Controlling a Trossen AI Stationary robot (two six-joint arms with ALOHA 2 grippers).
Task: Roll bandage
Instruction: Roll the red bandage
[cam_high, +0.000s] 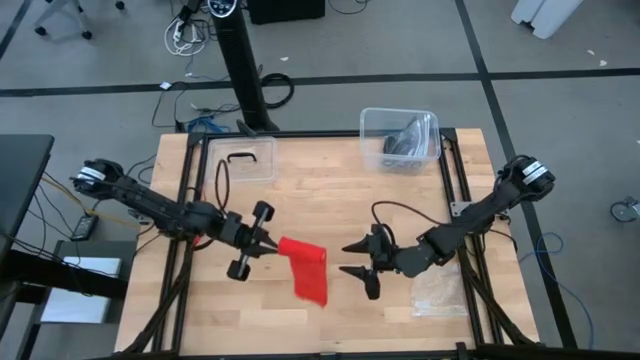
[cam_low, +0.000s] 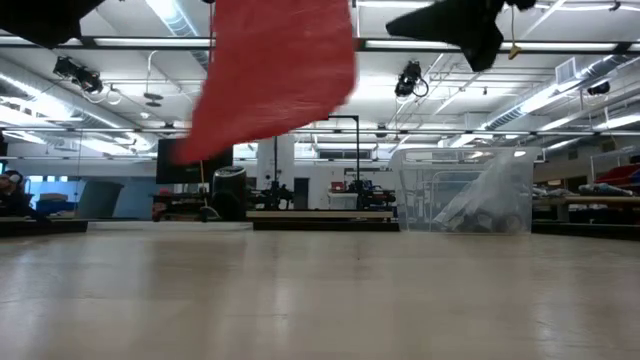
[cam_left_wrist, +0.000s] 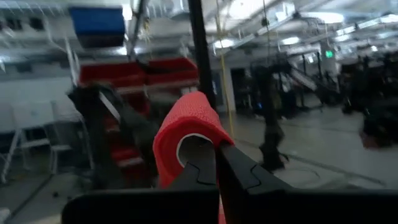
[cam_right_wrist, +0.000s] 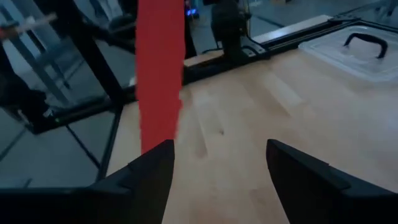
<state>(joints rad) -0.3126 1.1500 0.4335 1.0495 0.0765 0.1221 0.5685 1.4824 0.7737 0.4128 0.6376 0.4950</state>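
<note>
No writing is readable. The left gripper (cam_high: 268, 247) is clenched on the red bandage (cam_high: 308, 270), which hangs above the wooden table (cam_high: 330, 190). The right gripper (cam_high: 357, 259) is partly open, holding nothing, beside it. Only the left wrist view shows the bandage in a roll, its edge pinched between the fingers (cam_left_wrist: 239, 171)

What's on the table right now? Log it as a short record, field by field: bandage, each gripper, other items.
bandage: red strip, lifted clear of the table, hanging from one end
left gripper: shut on the bandage's upper end, the fabric in a roll, its edge pinched between its fingers
right gripper: open, empty, beside the hanging strip and not touching it
bin: clear plastic bin at the table's far right, something dark inside
lid: clear lid with a black handle lying flat at the far left
bag: clear plastic bag under the right arm
</note>
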